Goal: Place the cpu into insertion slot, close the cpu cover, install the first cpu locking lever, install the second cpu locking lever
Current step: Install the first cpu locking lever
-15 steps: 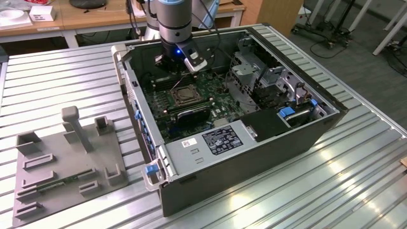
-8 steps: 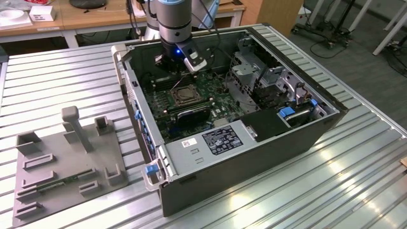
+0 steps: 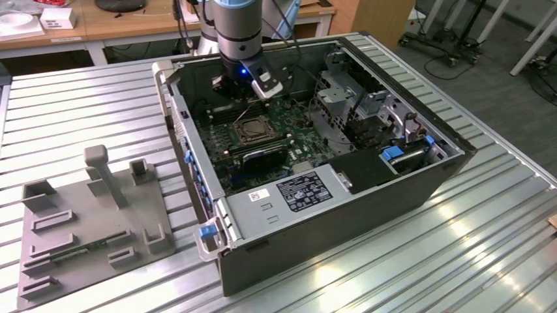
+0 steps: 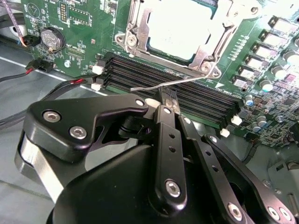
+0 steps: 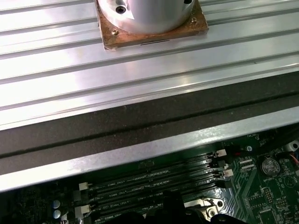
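End effector (image 4: 167, 99) hangs near insertion slot (image 4: 211, 69), holding nothing.

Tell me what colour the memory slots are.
The memory slots are black, clearest in the second wrist view.

You get bright, even overhead light in the exterior view. It throws long white streaks of glare across the ribbed aluminium table (image 3: 461, 254), strongest on the near side at the exterior view's right. The inside of the computer case (image 3: 348, 222) is dimmer. The motherboard (image 3: 291, 130) is darkest at the far corner under the arm, where a small blue lamp (image 3: 244, 67) glows on the wrist. In the second wrist view the cpu (image 4: 180, 25) is blown out to flat white, and the black gripper (image 4: 167, 99) carries soft grey highlights. In the first wrist view the table slats glare pale, while the memory slots (image 5: 154, 179) sit in deep shadow.
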`<state>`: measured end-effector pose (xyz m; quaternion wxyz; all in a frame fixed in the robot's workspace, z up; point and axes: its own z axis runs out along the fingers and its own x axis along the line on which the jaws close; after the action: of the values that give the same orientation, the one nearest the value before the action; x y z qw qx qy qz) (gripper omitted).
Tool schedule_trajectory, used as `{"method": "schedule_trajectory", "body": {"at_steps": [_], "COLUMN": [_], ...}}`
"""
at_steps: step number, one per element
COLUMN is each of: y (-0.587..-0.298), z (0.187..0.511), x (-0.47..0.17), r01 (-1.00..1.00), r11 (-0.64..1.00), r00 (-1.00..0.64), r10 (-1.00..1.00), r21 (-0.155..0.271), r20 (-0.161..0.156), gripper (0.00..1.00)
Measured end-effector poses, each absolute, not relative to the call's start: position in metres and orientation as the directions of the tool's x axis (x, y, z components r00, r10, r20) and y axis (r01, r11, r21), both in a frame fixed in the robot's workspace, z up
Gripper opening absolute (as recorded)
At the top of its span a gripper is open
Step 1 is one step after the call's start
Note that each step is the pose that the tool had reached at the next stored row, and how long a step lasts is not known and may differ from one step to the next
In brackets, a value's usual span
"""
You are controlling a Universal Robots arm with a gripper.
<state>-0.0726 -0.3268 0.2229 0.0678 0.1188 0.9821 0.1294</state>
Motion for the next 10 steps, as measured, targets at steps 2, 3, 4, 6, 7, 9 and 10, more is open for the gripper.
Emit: {"method": "schedule_trajectory", "body": {"at_steps": [2, 3, 4, 6, 7, 9, 10], "y": [-0.3264, -0.3263, -0.3261, -0.3257, -0.3254, -0.3252, -0.3251], "z": [0.2223, 0.2220, 0.2218, 0.2212, 0.2210, 0.2205, 0.2203], "x": [-0.0723, -0.0720, -0.0717, -0.0712, -0.0710, -0.0705, -0.0701], "r01": [0.216, 0.216, 0.216, 0.216, 0.216, 0.216, 0.216], "r11": [0.938, 0.938, 0.938, 0.938, 0.938, 0.938, 0.938], "r00": [-0.963, -0.963, -0.963, -0.963, -0.963, -0.963, -0.963], "r10": [0.251, 0.251, 0.251, 0.251, 0.251, 0.251, 0.251], "r21": [0.270, 0.271, 0.271, 0.270, 0.270, 0.270, 0.270], "r20": [-0.102, -0.103, -0.103, -0.102, -0.102, -0.103, -0.102], "gripper": [0.11, 0.11, 0.11, 0.11, 0.11, 0.11, 0.11]}}
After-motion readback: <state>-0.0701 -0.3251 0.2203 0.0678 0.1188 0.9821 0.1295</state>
